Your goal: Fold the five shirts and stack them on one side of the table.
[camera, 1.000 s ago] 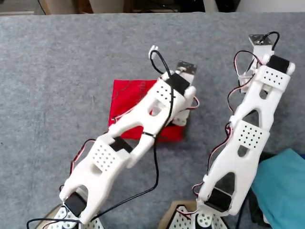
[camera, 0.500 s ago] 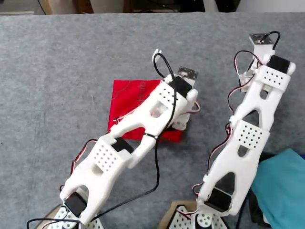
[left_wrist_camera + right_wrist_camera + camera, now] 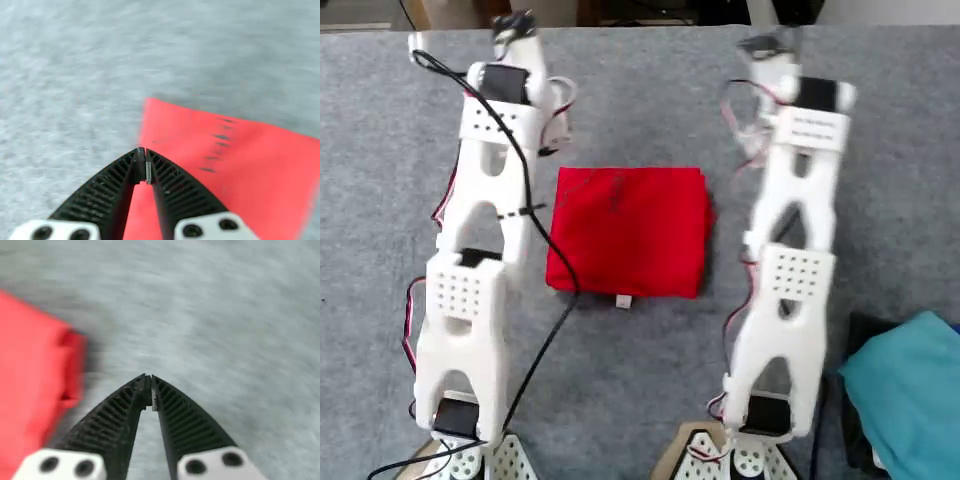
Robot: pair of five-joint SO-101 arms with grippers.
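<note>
A red shirt (image 3: 630, 232) lies folded into a neat rectangle in the middle of the grey table, with a small white tag (image 3: 622, 300) poking out at its near edge. My left gripper (image 3: 145, 167) is shut and holds nothing; it hovers at the shirt's far left corner (image 3: 210, 150). The left arm (image 3: 485, 180) stretches along the shirt's left side. My right gripper (image 3: 150, 392) is also shut and holds nothing, over bare cloth just beyond the shirt's far right corner (image 3: 35, 370). The right arm (image 3: 790, 220) runs along the shirt's right side.
A teal shirt (image 3: 905, 390) lies bunched at the near right corner, partly off the view. The grey table cover (image 3: 650, 90) stretches bare behind the red shirt. Both arm bases (image 3: 720, 455) stand at the near edge.
The left arm has lifted off the red shirt and swung out to its far left side. The right arm has shifted leftward, close to the shirt's right edge. The shirt now lies uncovered.
</note>
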